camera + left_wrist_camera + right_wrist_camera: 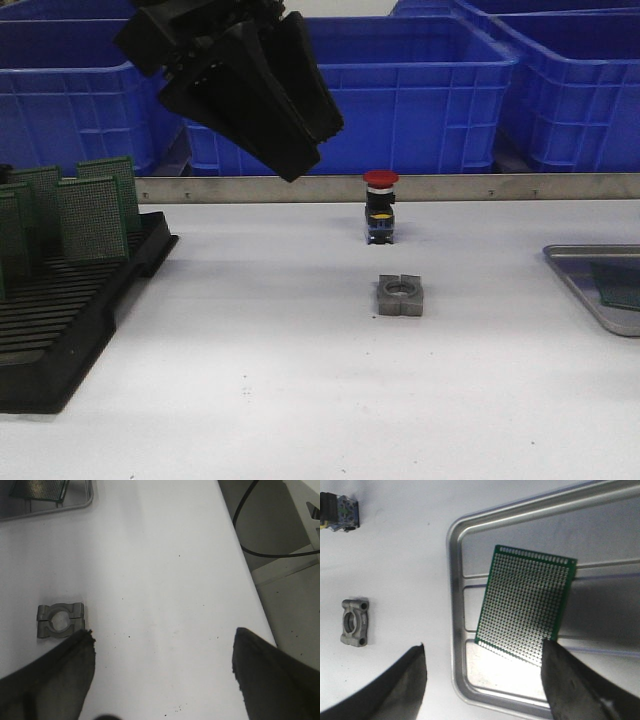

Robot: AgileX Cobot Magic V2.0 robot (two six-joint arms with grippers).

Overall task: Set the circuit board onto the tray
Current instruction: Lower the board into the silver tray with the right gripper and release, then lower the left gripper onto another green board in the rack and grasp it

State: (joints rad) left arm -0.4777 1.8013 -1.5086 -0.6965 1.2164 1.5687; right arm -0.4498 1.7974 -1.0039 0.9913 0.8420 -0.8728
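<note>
- Circuit board (526,605), green and perforated, lies flat on the ribbed floor of the tray (455,630), slightly askew to the ribs; nothing grips it.
- Tray sits at the right edge of the white table (300,400), partly cut off in the front view, with the board just visible inside it.
- Right gripper (485,680) hangs above the tray's near-left corner, fingers spread wide apart and empty; one finger overlaps a corner of the board in the wrist view, and contact cannot be judged.
- Left gripper (285,100) is raised high over the far left of the table, its jaws spread and holding nothing.
- Grey metal clamp block (401,295) rests mid-table, with a red-capped push button (380,207) standing just beyond it.
- Black slotted rack (60,310) at the left holds several upright green boards (90,215).
- Blue bins (420,90) line the far side.
</note>
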